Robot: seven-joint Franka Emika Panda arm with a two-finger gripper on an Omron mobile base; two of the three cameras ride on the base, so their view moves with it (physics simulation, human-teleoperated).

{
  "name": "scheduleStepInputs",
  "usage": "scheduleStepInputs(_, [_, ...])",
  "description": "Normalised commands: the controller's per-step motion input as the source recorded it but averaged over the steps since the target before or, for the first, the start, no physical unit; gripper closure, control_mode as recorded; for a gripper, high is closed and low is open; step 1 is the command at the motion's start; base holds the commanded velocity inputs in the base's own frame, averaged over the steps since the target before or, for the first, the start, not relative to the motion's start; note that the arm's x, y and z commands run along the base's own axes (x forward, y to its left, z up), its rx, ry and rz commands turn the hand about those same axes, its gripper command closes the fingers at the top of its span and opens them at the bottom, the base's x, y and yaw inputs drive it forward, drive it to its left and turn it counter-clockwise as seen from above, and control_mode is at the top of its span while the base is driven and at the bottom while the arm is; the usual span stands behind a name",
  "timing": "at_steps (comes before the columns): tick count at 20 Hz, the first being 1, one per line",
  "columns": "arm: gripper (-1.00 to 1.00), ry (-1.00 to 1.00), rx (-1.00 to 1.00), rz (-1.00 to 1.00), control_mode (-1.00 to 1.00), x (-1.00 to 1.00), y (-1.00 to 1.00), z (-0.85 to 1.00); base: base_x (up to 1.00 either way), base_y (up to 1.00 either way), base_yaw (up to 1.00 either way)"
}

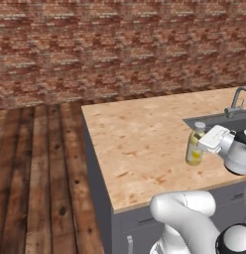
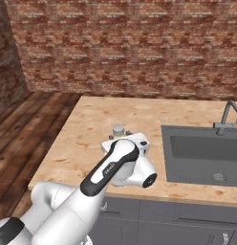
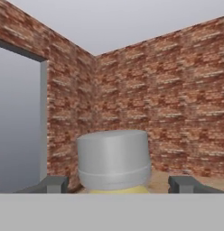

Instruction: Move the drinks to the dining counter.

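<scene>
Yellow bottle with a pale grey cap (image 1: 195,147) stands upright on the light wood dining counter (image 1: 140,144), left of the grey sink (image 2: 206,153), between the gripper's (image 3: 118,184) spread, wide-open fingers (image 3: 53,184); whether they touch it is unclear.

Left base view: sitting behind the arm, looking forward and down across the counter (image 1: 140,139) from its near left corner, taking in floor and brick wall (image 1: 120,44). Right base view: looking down from the other side, closer over the sink (image 2: 206,153). Both sharing the counter, sink, faucet (image 2: 228,117), wall and yellow bottle (image 1: 195,145). Hand view: looking level and very close at the bottle's cap (image 3: 114,160), facing a brick corner.
</scene>
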Motion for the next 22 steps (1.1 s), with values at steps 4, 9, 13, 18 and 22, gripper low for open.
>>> scheduleStepInputs(4, [1.0,0.04,0.0,0.0,-1.0,0.17,0.0,-0.33,0.0,0.0,0.0])
scheduleStepInputs(9, [1.0,0.03,0.0,0.0,-1.0,0.18,0.0,-0.29,0.0,0.0,0.0])
scheduleStepInputs(13, [1.0,0.03,0.0,0.0,-1.0,0.19,0.0,-0.31,0.0,0.0,0.0])
scheduleStepInputs(18, [1.0,0.01,0.0,0.01,-1.0,0.17,-0.03,-0.24,0.0,0.0,0.0])
scheduleStepInputs(22, [1.0,0.0,0.0,0.01,-1.0,0.11,-0.06,-0.23,0.0,0.0,0.0])
